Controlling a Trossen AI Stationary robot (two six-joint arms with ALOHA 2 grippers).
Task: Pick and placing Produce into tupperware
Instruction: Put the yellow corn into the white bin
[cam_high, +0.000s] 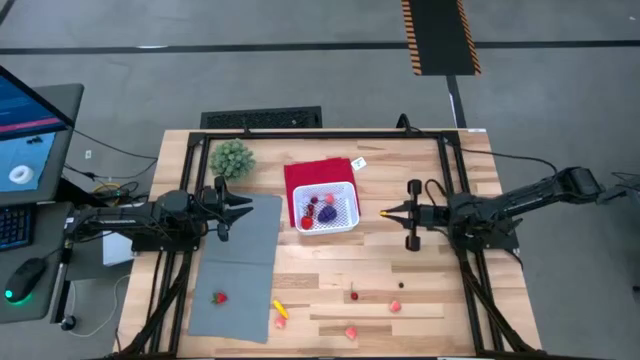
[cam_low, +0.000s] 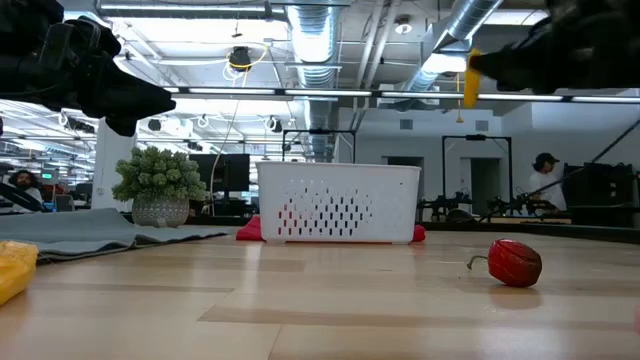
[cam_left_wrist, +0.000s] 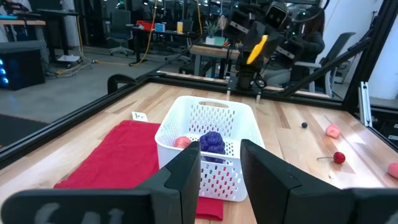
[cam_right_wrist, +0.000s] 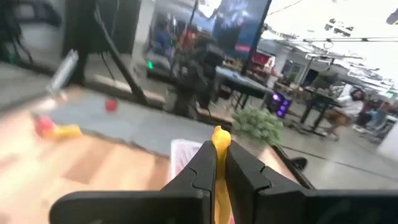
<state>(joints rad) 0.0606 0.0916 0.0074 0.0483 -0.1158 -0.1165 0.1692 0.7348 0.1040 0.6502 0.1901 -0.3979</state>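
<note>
The white latticed tupperware (cam_high: 327, 207) stands on a red cloth (cam_high: 318, 175) mid-table, with a purple piece (cam_left_wrist: 212, 142) and red pieces of produce inside. My right gripper (cam_high: 390, 212) hovers just right of it, pointing level at it, shut on a yellow piece of produce (cam_right_wrist: 219, 137). My left gripper (cam_high: 245, 208) waits open to the left of the tupperware with nothing between its fingers. Loose produce lies near the front: a red piece (cam_high: 219, 297) on the grey mat, a yellow one (cam_high: 281, 311), and red and pink ones (cam_high: 353, 295). My right gripper pinches the yellow piece (cam_right_wrist: 218, 163) between its two fingers. The piece's end (cam_left_wrist: 257, 48) sticks out past the fingertips. The fingers come level from the table's right side. The piece is lifted clear of the table, above the height of the tupperware's rim.
A green bushy plant (cam_high: 232, 158) stands at the far left of the table, beside the grey mat (cam_high: 240, 270). A small white tag (cam_high: 359, 163) lies behind the red cloth. Black frame rails run along the table's edges. Bare wood lies right of the tupperware.
</note>
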